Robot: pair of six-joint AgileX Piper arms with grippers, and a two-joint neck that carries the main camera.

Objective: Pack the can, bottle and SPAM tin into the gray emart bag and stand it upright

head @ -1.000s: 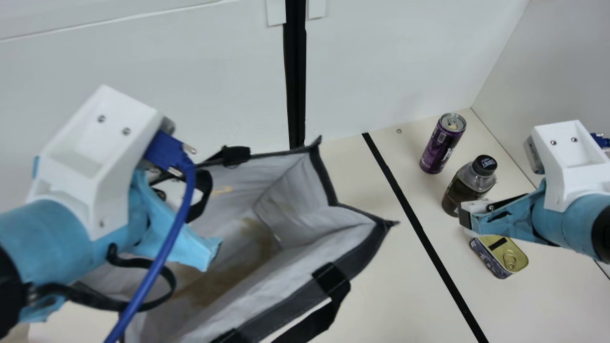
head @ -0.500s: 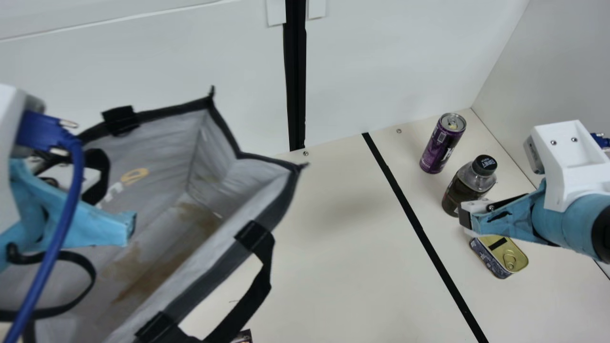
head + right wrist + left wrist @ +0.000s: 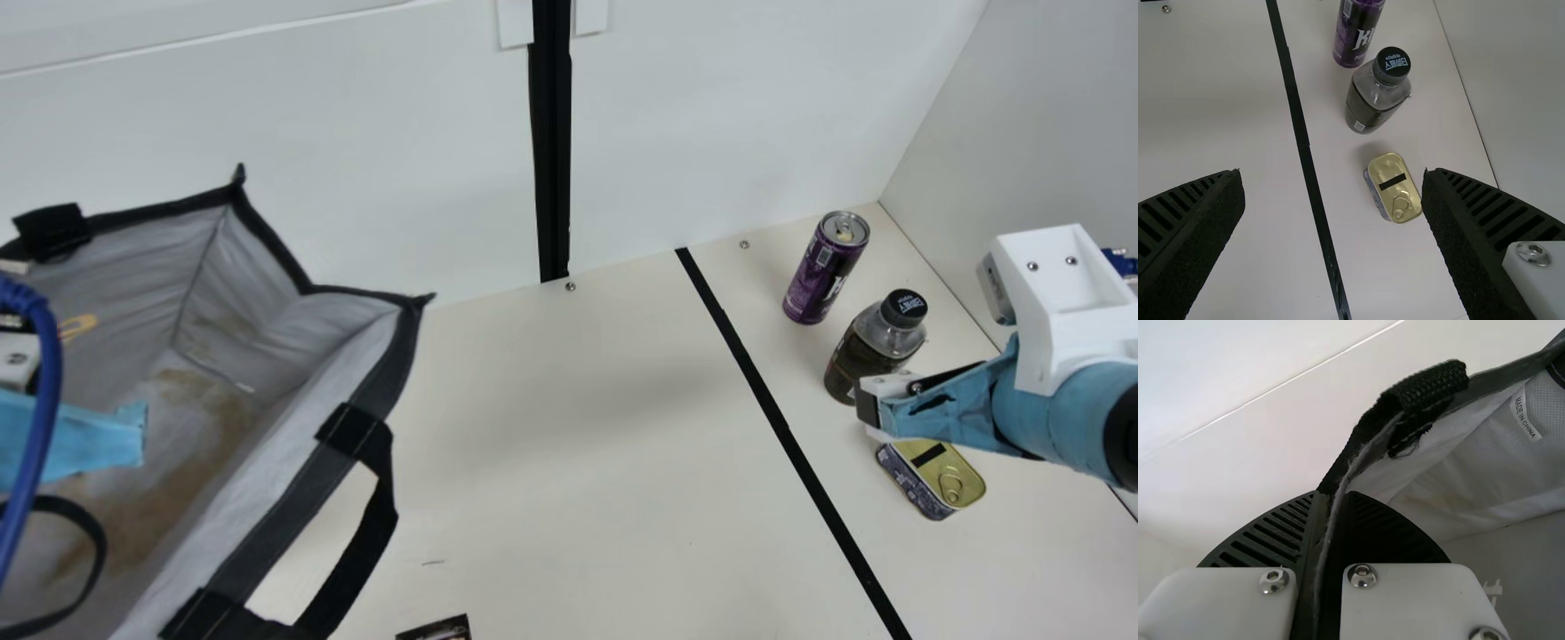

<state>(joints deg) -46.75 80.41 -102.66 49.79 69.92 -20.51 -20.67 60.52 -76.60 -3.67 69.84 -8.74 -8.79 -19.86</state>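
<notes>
Main view, item one: my left gripper (image 3: 76,440), at the left edge, blue-covered, at the mouth of the gray emart bag (image 3: 293,484). Condition, per the left wrist view: pressed together on the bag's dark-trimmed edge, the cloth running between two black ribbed fingers (image 3: 1275,533), right beside a stub of black webbing (image 3: 1431,383). Item two: the bag itself, mouth open, pale gray lining, brownish stains on its inner bottom, a black carrying handle (image 3: 369,524) looping off the near side.

Item three: my right gripper (image 3: 871,404), at the main view's right, in front of part of the bottle (image 3: 867,356) and the edge of the SPAM tin (image 3: 947,480). Condition, per the right wrist view: spread wide, I see its two fingers well apart.

Items four to six, on the cream table (image 3: 578,498), outside the bag and across the black strip (image 3: 782,422) from it: one can (image 3: 822,271), purple, upright, nearest the back wall; one bottle, upright, black cap, dark contents, just beside the can; one tin, flat, gold ring-pull lid up, near the bottle.

Item seven: a small dark printed piece (image 3: 442,630), at the main view's bottom edge, mostly cut off.
</notes>
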